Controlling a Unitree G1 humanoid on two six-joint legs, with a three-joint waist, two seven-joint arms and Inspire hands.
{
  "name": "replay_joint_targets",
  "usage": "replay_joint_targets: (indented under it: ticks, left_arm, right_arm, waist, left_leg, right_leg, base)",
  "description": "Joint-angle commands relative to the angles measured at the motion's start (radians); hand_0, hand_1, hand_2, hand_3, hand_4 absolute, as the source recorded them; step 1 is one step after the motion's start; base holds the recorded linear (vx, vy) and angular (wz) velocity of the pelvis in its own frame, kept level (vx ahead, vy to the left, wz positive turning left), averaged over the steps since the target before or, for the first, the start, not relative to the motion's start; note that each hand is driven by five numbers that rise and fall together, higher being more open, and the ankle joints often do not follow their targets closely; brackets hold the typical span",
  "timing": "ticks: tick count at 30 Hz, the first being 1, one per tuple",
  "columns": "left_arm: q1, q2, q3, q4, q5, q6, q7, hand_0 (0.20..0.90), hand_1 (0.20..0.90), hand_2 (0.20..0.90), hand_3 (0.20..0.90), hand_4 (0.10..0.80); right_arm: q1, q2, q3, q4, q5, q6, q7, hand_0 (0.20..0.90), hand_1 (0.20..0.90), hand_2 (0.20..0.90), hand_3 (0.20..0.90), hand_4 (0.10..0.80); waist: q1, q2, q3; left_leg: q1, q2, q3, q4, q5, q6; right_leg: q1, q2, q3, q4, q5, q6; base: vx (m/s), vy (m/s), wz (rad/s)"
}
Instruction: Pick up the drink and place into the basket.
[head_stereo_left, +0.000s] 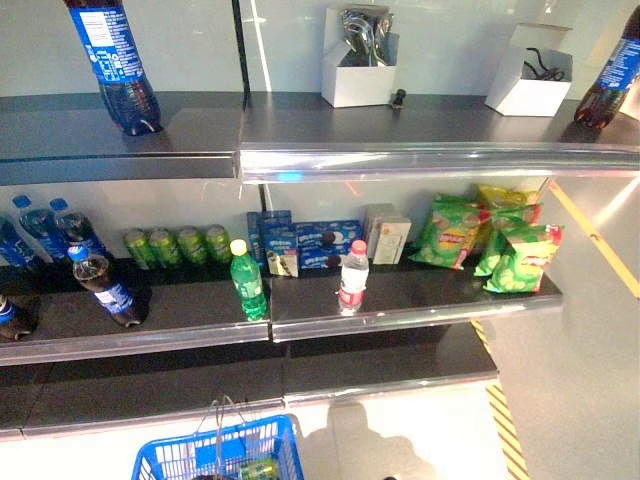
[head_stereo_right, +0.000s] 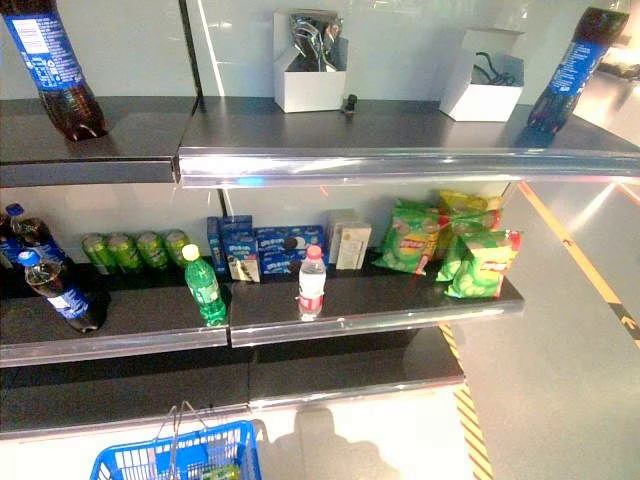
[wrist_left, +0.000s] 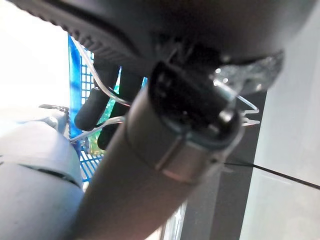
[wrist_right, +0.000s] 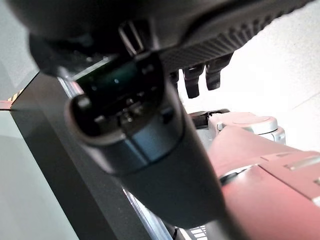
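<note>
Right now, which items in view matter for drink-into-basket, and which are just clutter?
In play:
- blue basket, handles held by left hand
- green bottle
- white bottle
- cola bottles
- green cans
- right hand, empty

Clutter:
- cookie boxes
- chip bags
- white boxes on the top shelf

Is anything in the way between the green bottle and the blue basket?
Nothing stands in front of the green bottle, which is at the shelf's front edge. The blue basket hangs below, but its wire handles, gripped by the left hand, rise over its opening.
</note>
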Motion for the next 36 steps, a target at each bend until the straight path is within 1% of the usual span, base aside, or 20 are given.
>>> replay_joint_targets:
  ticks: [1,2,8,9,10,11,13,17,20,21,24,26,27,28,31,32,33,34,35,36]
  left_arm:
    - [-0.087,0.005,0.010,-0.049,-0.043,-0.104,0.006,0.300,0.300,0.300,0.200,0.100]
    - [-0.087,0.005,0.010,-0.049,-0.043,-0.104,0.006,0.300,0.300,0.300,0.200,0.100]
    - [-0.135,0.002,-0.003,-0.075,-0.079,-0.114,0.019,0.300,0.300,0.300,0.200,0.100]
    - [-0.184,0.005,-0.016,-0.092,-0.099,-0.099,0.033,0.300,0.300,0.300,0.200,0.100]
    - [-0.205,0.007,-0.026,-0.098,-0.115,-0.097,0.039,0.300,0.300,0.300,0.200,0.100]
    - [-0.223,0.011,-0.030,-0.105,-0.130,-0.102,0.036,0.300,0.300,0.300,0.200,0.100]
    - [-0.235,0.022,-0.038,-0.127,-0.153,-0.110,0.025,0.300,0.300,0.300,0.200,0.100]
    - [-0.238,0.038,-0.050,-0.162,-0.205,-0.131,0.027,0.300,0.300,0.300,0.200,0.100]
    - [-0.247,0.044,-0.050,-0.175,-0.222,-0.133,0.029,0.300,0.300,0.300,0.200,0.100]
    - [-0.247,0.044,-0.050,-0.175,-0.222,-0.133,0.029,0.300,0.300,0.300,0.200,0.100]
    - [-0.258,0.050,-0.059,-0.186,-0.233,-0.132,0.036,0.300,0.300,0.300,0.200,0.100]
    - [-0.252,0.052,-0.064,-0.198,-0.235,-0.135,0.046,0.300,0.300,0.300,0.200,0.100]
    - [-0.252,0.053,-0.066,-0.202,-0.237,-0.135,0.048,0.300,0.300,0.300,0.200,0.100]
    - [-0.252,0.054,-0.071,-0.211,-0.248,-0.134,0.051,0.300,0.300,0.300,0.200,0.100]
    - [-0.246,0.052,-0.076,-0.228,-0.255,-0.134,0.060,0.300,0.300,0.300,0.200,0.100]
    - [-0.246,0.052,-0.076,-0.228,-0.255,-0.134,0.060,0.300,0.300,0.300,0.200,0.100]
    - [-0.241,0.055,-0.081,-0.240,-0.263,-0.132,0.067,0.300,0.300,0.300,0.200,0.100]
    - [-0.229,0.060,-0.083,-0.264,-0.266,-0.134,0.076,0.300,0.300,0.300,0.200,0.100]
    - [-0.226,0.062,-0.084,-0.270,-0.268,-0.133,0.079,0.300,0.300,0.300,0.200,0.100]
    - [-0.220,0.068,-0.083,-0.283,-0.274,-0.132,0.086,0.300,0.300,0.300,0.200,0.100]
  right_arm:
    - [-0.062,-0.008,0.018,0.079,0.012,0.004,0.010,0.900,0.900,0.900,0.900,0.800]
    - [-0.062,-0.008,0.018,0.079,0.012,0.004,0.010,0.900,0.900,0.900,0.900,0.800]
    - [-0.105,-0.023,0.028,0.053,0.047,0.009,-0.015,0.900,0.900,0.900,0.900,0.800]
    - [-0.140,-0.033,0.037,0.042,0.080,0.014,-0.022,0.900,0.900,0.900,0.900,0.800]
    - [-0.155,-0.038,0.040,0.036,0.097,0.012,-0.029,0.900,0.900,0.900,0.900,0.800]
    - [-0.167,-0.045,0.039,0.033,0.106,0.002,-0.034,0.900,0.900,0.900,0.900,0.800]
    - [-0.176,-0.062,0.040,0.023,0.131,-0.019,-0.035,0.900,0.900,0.900,0.900,0.800]
    - [-0.181,-0.079,0.033,-0.009,0.150,-0.089,-0.032,0.900,0.900,0.900,0.900,0.800]
    - [-0.195,-0.081,0.041,-0.034,0.168,-0.134,-0.035,0.900,0.900,0.900,0.900,0.800]
    - [-0.195,-0.081,0.041,-0.034,0.168,-0.134,-0.035,0.900,0.900,0.900,0.900,0.800]
    - [-0.217,-0.084,0.045,-0.082,0.204,-0.224,-0.063,0.900,0.900,0.900,0.900,0.800]
    - [-0.230,-0.084,0.048,-0.206,0.235,-0.292,-0.081,0.900,0.900,0.900,0.900,0.800]
    - [-0.230,-0.083,0.050,-0.230,0.239,-0.294,-0.083,0.900,0.900,0.900,0.900,0.800]
    - [-0.232,-0.083,0.059,-0.293,0.230,-0.330,-0.099,0.900,0.900,0.900,0.900,0.800]
    - [-0.232,-0.084,0.071,-0.405,0.207,-0.369,-0.120,0.900,0.900,0.900,0.900,0.800]
    - [-0.232,-0.084,0.071,-0.405,0.207,-0.369,-0.120,0.900,0.900,0.900,0.900,0.800]
    - [-0.231,-0.089,0.087,-0.496,0.172,-0.387,-0.152,0.900,0.900,0.900,0.900,0.800]
    - [-0.228,-0.109,0.115,-0.654,0.092,-0.429,-0.200,0.900,0.900,0.900,0.900,0.800]
    - [-0.227,-0.118,0.122,-0.696,0.088,-0.415,-0.212,0.900,0.900,0.900,0.900,0.800]
    - [-0.224,-0.137,0.137,-0.794,0.003,-0.431,-0.231,0.900,0.900,0.900,0.900,0.800]
  waist:
    - [0.024,0.025,0.096]
    - [0.024,0.025,0.096]
    - [0.013,0.042,0.181]
    - [0.012,0.041,0.228]
    - [0.011,0.041,0.255]
    - [0.009,0.037,0.283]
    - [0.008,0.033,0.314]
    - [0.012,0.026,0.347]
    - [0.016,0.022,0.362]
    - [0.016,0.022,0.362]
    - [0.017,0.018,0.376]
    - [0.014,0.017,0.388]
    - [0.014,0.017,0.389]
    - [0.011,0.017,0.393]
    - [0.006,0.017,0.398]
    - [0.006,0.017,0.398]
    - [0.002,0.016,0.401]
    - [-0.001,0.012,0.412]
    - [-0.002,0.011,0.413]
    - [-0.003,0.008,0.417]
  left_leg:
    - [-0.112,-0.033,-0.007,-0.002,0.031,0.035]
    - [-0.112,-0.033,-0.007,-0.002,0.031,0.035]
    - [-0.192,-0.026,-0.004,-0.002,0.055,0.032]
    - [-0.255,-0.023,-0.014,0.042,0.070,0.032]
    - [-0.299,-0.022,-0.027,0.096,0.067,0.032]
    - [-0.350,-0.025,-0.048,0.177,0.050,0.034]
    - [-0.419,-0.025,-0.074,0.290,0.018,0.033]
    - [-0.521,-0.028,-0.100,0.445,-0.045,0.040]
    - [-0.577,-0.022,-0.107,0.526,-0.081,0.043]
    - [-0.577,-0.022,-0.107,0.526,-0.081,0.043]
    - [-0.630,-0.021,-0.128,0.589,-0.106,0.048]
    - [-0.655,-0.022,-0.139,0.621,-0.117,0.053]
    - [-0.658,-0.022,-0.140,0.622,-0.117,0.053]
    - [-0.661,-0.023,-0.143,0.620,-0.113,0.055]
    - [-0.661,-0.025,-0.147,0.613,-0.106,0.058]
    - [-0.661,-0.025,-0.147,0.613,-0.106,0.058]
    - [-0.656,-0.028,-0.151,0.605,-0.100,0.060]
    - [-0.652,-0.032,-0.154,0.595,-0.090,0.062]
    - [-0.651,-0.033,-0.155,0.593,-0.088,0.063]
    - [-0.649,-0.037,-0.157,0.587,-0.081,0.065]
  right_leg:
    - [0.000,0.006,0.001,0.018,-0.053,0.024]
    - [0.000,0.006,0.001,0.018,-0.053,0.024]
    - [-0.098,0.011,0.009,0.041,-0.049,0.015]
    - [-0.157,0.010,0.022,0.104,-0.068,0.002]
    - [-0.186,0.008,0.031,0.142,-0.077,-0.006]
    - [-0.226,0.002,0.045,0.194,-0.088,-0.015]
    - [-0.279,-0.015,0.052,0.270,-0.108,-0.024]
    - [-0.373,-0.032,0.061,0.411,-0.161,-0.035]
    - [-0.431,-0.036,0.075,0.492,-0.189,-0.039]
    - [-0.431,-0.036,0.075,0.492,-0.189,-0.039]
    - [-0.492,-0.026,0.101,0.569,-0.213,-0.043]
    - [-0.529,-0.020,0.115,0.609,-0.217,-0.042]
    - [-0.534,-0.019,0.115,0.612,-0.216,-0.042]
    - [-0.541,-0.016,0.118,0.614,-0.213,-0.041]
    - [-0.546,-0.013,0.125,0.609,-0.205,-0.039]
    - [-0.546,-0.013,0.125,0.609,-0.205,-0.039]
    - [-0.543,-0.010,0.130,0.600,-0.198,-0.037]
    - [-0.537,-0.009,0.131,0.585,-0.185,-0.031]
    - [-0.535,-0.009,0.130,0.581,-0.182,-0.030]
    - [-0.529,-0.007,0.128,0.571,-0.176,-0.026]
  base:
    - [-0.081,-0.022,-0.02]
    - [-0.093,-0.024,0.00]
    - [-0.158,-0.016,0.08]
    - [-0.303,-0.053,0.19]
    - [-0.357,-0.072,0.23]
    - [-0.231,-0.053,0.27]
    - [-0.167,-0.022,0.18]
    - [-0.109,0.006,0.06]
    - [-0.078,-0.006,-0.07]
    - [-0.092,-0.017,-0.05]
    - [-0.081,-0.029,-0.03]
    - [-0.096,-0.042,-0.03]
    - [-0.091,-0.015,-0.03]
    - [-0.065,-0.001,-0.03]
    - [-0.056,0.000,-0.06]
    - [-0.047,-0.005,-0.03]
    - [-0.097,-0.024,0.02]
    - [-0.105,-0.029,0.02]
    - [-0.100,-0.042,0.01]
    - [-0.047,-0.039,0.02]
